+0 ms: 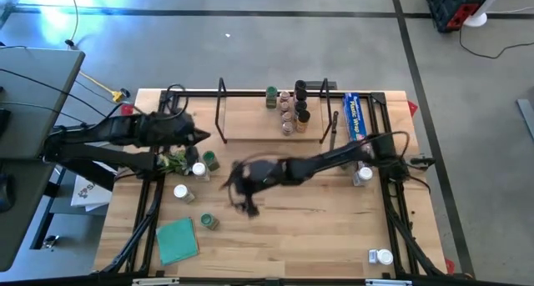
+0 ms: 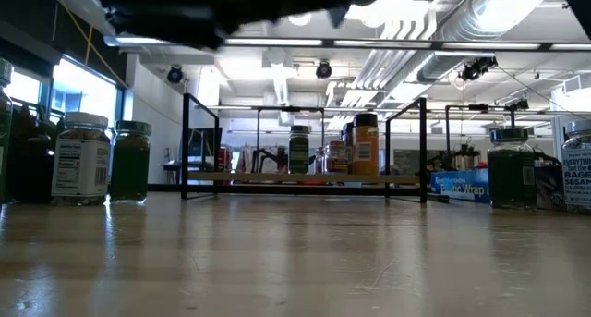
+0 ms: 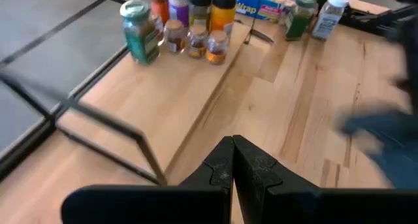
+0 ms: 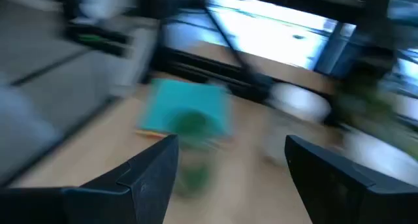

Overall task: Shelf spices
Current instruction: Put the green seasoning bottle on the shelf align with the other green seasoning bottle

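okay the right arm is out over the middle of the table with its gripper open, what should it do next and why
Probably carry the open, empty right gripper down over the green-lidded jar beside the teal square and close on it. That jar lies nearest and shows between the fingers in the right wrist view, while the shelf has room.

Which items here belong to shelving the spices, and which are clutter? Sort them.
Job: spice jars on the shelf; shelf; loose jars by the left arm; green-lidded jar; jars at right.
Clutter: blue wrap box; teal square.
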Controlling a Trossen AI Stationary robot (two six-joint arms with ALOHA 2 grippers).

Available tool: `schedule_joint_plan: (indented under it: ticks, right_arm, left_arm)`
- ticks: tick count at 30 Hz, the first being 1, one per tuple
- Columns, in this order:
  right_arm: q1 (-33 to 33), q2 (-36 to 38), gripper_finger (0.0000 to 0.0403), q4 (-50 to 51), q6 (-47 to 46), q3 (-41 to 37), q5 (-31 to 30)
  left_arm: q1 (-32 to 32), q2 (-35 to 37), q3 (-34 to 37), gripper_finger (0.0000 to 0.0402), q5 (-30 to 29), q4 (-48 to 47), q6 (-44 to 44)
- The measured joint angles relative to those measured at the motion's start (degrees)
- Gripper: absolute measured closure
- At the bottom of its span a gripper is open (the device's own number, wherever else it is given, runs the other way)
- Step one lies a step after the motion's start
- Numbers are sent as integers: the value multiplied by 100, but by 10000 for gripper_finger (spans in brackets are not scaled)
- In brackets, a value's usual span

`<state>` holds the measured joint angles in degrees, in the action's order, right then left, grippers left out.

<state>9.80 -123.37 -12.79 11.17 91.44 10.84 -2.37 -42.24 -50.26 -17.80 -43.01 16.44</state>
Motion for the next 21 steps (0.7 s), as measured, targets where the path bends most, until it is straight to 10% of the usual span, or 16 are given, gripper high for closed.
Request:
schedule_joint_plan:
  ticks: [11,17,21]
  right_arm:
    - [94,-2143,128,1272,145,3125,724]
    - [15,-2427,128,1560,282,3488,1939]
    - [9,-2428,128,1502,422,3377,1599]
  left_arm:
    - [303,310,543,399,-91,-85,301]
    - [386,287,546,399,-83,-83,300]
    - [393,289,546,399,-82,-84,304]
